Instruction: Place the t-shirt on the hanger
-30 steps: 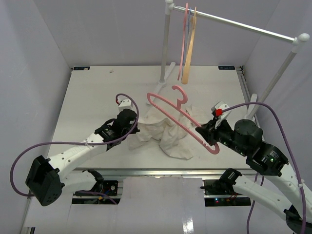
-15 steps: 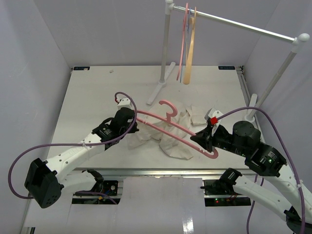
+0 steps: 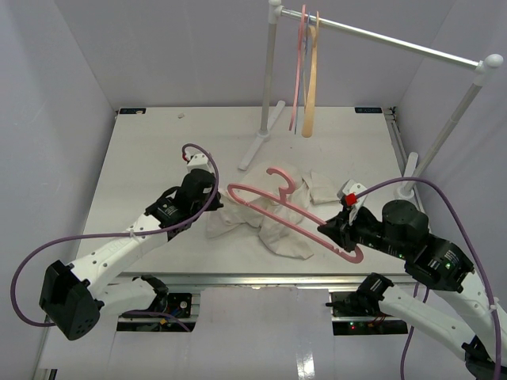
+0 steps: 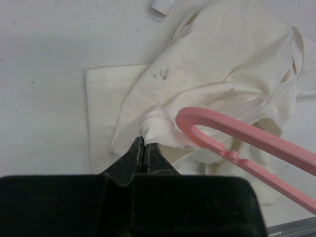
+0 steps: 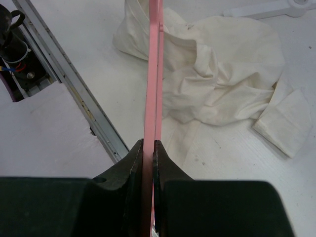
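The cream t-shirt (image 3: 277, 237) lies crumpled on the table's near middle. My left gripper (image 3: 211, 209) is at its left edge, shut on a bunched fold of the t-shirt (image 4: 159, 132); the jaws (image 4: 144, 144) are pressed together. My right gripper (image 3: 328, 230) is shut on the pink hanger (image 3: 253, 191) near its right end and holds it tilted above the shirt, hook pointing to the far side. In the left wrist view the hanger's left end (image 4: 197, 121) hovers just right of the pinched fold. In the right wrist view the hanger bar (image 5: 153, 74) runs straight out from the jaws (image 5: 149, 144).
A white garment rack (image 3: 380, 38) stands at the back with a second pink hanger (image 3: 299, 71) and a tan hanger (image 3: 310, 79) hanging on it. Its foot (image 3: 255, 149) and right post (image 3: 444, 134) stand on the table. A metal rail (image 5: 74, 84) edges the table front.
The right gripper has swung the hanger down and to the left, so its left end now sits over the shirt by the left gripper. The left gripper shifted slightly, still on the fold.
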`<state>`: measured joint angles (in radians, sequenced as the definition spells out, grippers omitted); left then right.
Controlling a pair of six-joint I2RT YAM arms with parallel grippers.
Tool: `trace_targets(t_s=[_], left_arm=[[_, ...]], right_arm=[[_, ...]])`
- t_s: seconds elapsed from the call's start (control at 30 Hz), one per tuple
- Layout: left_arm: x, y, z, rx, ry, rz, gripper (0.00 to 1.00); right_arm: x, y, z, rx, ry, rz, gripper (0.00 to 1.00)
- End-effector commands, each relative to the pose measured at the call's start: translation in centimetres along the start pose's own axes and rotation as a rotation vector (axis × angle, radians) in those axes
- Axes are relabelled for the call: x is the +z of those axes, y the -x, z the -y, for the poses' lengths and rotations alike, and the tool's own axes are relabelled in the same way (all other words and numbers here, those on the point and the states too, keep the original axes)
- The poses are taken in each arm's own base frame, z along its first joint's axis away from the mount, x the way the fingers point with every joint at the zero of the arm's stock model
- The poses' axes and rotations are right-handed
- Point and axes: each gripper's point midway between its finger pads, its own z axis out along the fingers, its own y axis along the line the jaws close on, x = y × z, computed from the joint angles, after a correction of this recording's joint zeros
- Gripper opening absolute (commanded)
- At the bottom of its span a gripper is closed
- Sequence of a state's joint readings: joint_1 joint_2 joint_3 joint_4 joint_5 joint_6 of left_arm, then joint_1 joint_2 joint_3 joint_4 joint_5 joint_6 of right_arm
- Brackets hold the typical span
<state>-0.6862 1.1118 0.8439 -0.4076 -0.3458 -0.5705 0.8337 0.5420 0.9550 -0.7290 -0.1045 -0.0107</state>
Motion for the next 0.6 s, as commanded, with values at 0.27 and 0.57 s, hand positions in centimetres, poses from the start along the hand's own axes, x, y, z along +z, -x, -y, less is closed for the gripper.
trace_targets(t_s=[0.27,0.57], left_arm=[[-1.4,3.0,0.8,-0.011,-0.026,0.055,0.0],[-0.7,2.7,1.0,-0.008,-0.013,0.027,0.0]], right_arm=[[-1.6,2.2,0.0,-0.03,-0.017,0.074,0.08],[-2.9,3.8,-0.7,-0.048,0.015,0.117,0.08]])
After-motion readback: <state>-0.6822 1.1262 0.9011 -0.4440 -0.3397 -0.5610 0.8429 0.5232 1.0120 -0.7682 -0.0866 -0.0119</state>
